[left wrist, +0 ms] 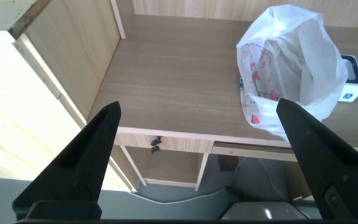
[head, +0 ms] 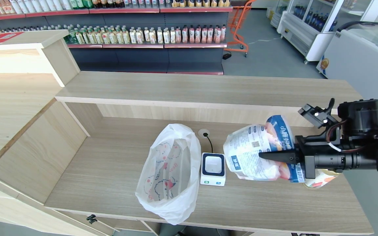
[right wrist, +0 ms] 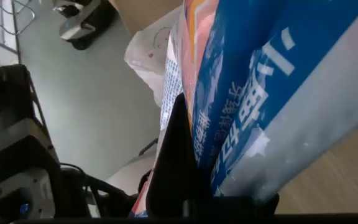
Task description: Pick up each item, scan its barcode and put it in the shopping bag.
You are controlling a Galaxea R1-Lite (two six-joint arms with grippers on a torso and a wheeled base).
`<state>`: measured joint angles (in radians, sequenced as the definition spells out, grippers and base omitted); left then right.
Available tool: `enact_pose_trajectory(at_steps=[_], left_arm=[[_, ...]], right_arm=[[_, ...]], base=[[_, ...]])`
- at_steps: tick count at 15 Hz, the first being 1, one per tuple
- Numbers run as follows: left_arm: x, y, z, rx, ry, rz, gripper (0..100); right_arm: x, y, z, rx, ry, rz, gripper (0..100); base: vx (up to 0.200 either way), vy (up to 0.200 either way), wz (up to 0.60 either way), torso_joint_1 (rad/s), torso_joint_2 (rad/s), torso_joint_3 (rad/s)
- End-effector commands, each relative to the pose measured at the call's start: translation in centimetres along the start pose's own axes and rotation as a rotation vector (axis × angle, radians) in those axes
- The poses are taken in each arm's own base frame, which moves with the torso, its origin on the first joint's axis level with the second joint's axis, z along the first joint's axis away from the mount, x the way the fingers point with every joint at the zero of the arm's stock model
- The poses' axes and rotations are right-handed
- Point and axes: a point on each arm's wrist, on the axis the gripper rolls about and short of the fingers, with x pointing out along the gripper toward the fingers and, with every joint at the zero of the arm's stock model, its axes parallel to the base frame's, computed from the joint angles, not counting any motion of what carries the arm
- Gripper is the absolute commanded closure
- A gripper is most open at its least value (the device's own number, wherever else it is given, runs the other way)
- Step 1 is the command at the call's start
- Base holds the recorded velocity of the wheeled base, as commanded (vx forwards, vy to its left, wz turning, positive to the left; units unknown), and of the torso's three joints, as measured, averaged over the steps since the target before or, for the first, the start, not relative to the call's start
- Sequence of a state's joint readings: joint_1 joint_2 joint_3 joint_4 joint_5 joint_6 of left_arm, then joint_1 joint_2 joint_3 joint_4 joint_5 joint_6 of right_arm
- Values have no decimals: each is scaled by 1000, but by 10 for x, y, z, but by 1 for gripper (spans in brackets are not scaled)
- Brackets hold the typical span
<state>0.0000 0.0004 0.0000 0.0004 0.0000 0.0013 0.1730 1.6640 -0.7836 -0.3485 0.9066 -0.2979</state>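
Here, the right tool [head: 267,154] is clamping the packet [head: 249,144] just right of the scanner [head: 212,167], its printed face pointing left; the shopping bag [head: 169,170] is standing farther left, the left tool [left wrist: 197,155] gaping wide.

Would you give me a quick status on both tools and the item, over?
Right tool shut on snack bag, held just right of scanner. Left tool open, empty, by counter near edge. Shopping bag open; nothing in the way.

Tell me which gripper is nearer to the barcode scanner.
Right. The right gripper holds the snack bag just beside the scanner; the left gripper hangs off the counter's front edge, beyond the shopping bag.
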Motion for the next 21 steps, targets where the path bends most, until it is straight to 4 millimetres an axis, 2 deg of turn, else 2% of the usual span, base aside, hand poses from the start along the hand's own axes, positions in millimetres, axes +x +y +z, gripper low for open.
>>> enact_pose_trajectory(at_steps=[1, 5, 9, 12, 13, 14, 15, 19, 20, 21], left_arm=[[0, 0, 0, 0, 1, 0, 0], [0, 0, 0, 0, 2, 0, 0], [0, 0, 0, 0, 1, 0, 0], [0, 0, 0, 0, 1, 0, 0], [0, 0, 0, 0, 1, 0, 0], [0, 0, 0, 0, 1, 0, 0], [0, 0, 0, 0, 1, 0, 0], [0, 0, 0, 0, 1, 0, 0], [0, 0, 0, 0, 1, 0, 0], [0, 0, 0, 0, 1, 0, 0]], right_arm=[[21, -37, -29, -145, 97, -149, 100], [58, -70, -42, -326, 100, -280, 100], [91, -96, -46, -445, 18, -103, 100], [98, -109, -57, -513, -55, -12, 100], [103, -116, -72, -553, -51, 4, 100], [101, -121, -77, -583, -49, 1, 100], [97, -132, -94, -668, -54, 23, 100], [101, -133, -109, -730, -63, 66, 100], [105, -134, -112, -732, -63, 73, 100], [118, -133, -115, -740, -70, 101, 100]], base=[[0, 0, 0, 0, 0, 0], [0, 0, 0, 0, 0, 0], [0, 0, 0, 0, 0, 0], [0, 0, 0, 0, 0, 0], [0, 0, 0, 0, 0, 0], [0, 0, 0, 0, 0, 0], [0, 0, 0, 0, 0, 0], [0, 0, 0, 0, 0, 0], [0, 0, 0, 0, 0, 0], [0, 0, 0, 0, 0, 0]])
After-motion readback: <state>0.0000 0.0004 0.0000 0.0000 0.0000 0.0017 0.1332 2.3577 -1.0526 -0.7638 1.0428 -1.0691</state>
